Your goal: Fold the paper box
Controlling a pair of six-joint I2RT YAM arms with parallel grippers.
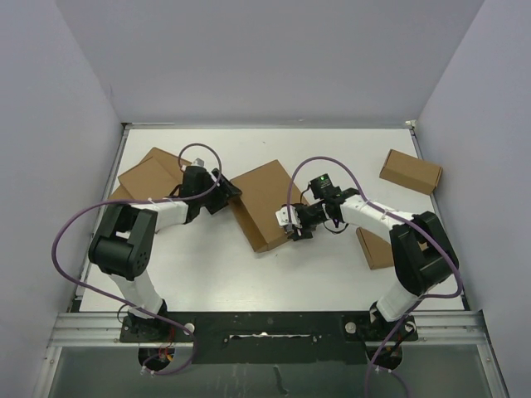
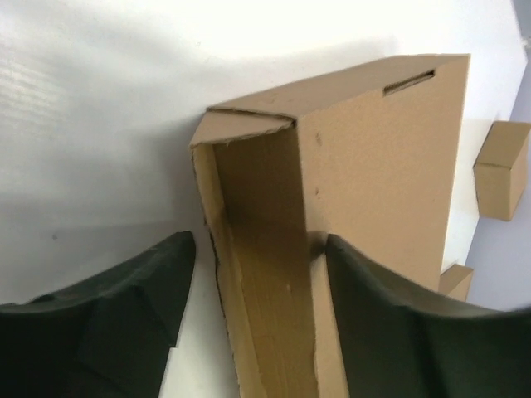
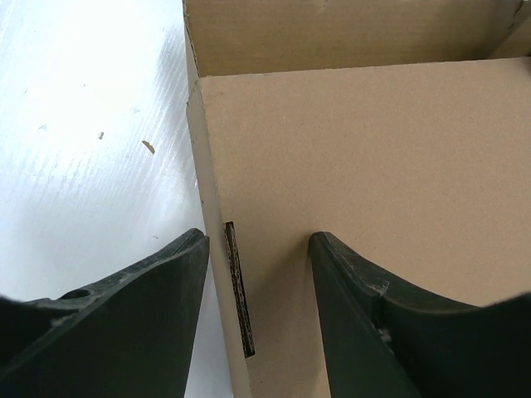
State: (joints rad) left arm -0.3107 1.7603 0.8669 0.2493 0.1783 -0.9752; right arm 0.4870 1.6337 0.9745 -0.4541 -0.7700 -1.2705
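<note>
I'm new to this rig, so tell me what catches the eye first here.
The paper box lies askew in the middle of the table, partly folded and the largest cardboard piece. The left gripper and the right gripper meet it from opposite sides, each with its fingers astride an edge. A smaller brown box sits apart near the far right corner.
</note>
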